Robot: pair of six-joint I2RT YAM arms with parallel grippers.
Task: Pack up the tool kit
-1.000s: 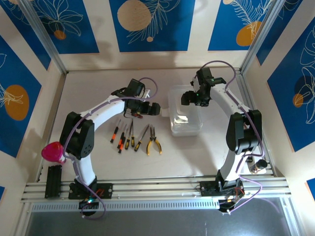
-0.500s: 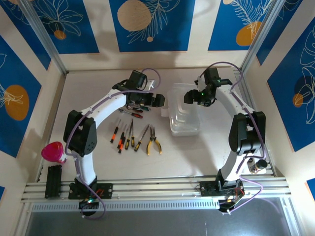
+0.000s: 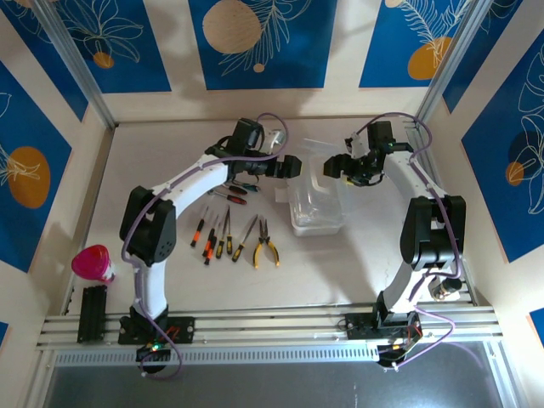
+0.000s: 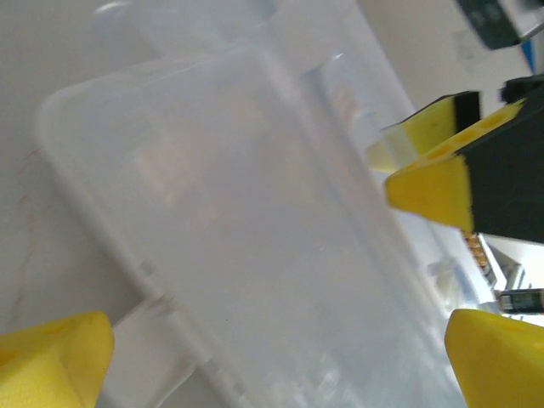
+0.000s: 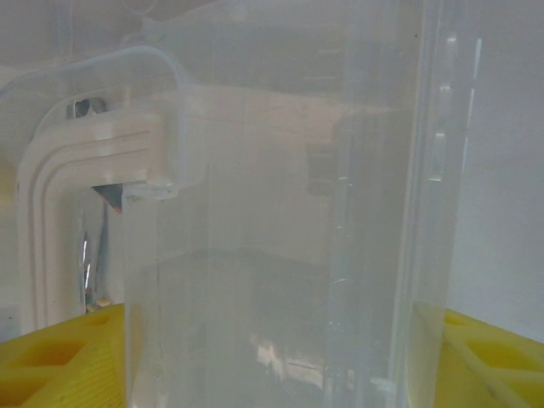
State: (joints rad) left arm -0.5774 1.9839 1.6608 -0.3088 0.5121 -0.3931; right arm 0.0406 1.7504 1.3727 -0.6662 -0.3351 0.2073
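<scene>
Left gripper (image 3: 294, 167) gapes wide at the left rim of the clear case (image 3: 319, 212), its arm arched over a pale table (image 3: 170, 153) walled by blue leaf panels (image 3: 259, 42). Right gripper (image 3: 337, 167) clasps the raised lid (image 3: 316, 150). Pliers (image 3: 266, 248) and screwdrivers (image 3: 218, 238) lie left of the case; its contents are unclear.
</scene>
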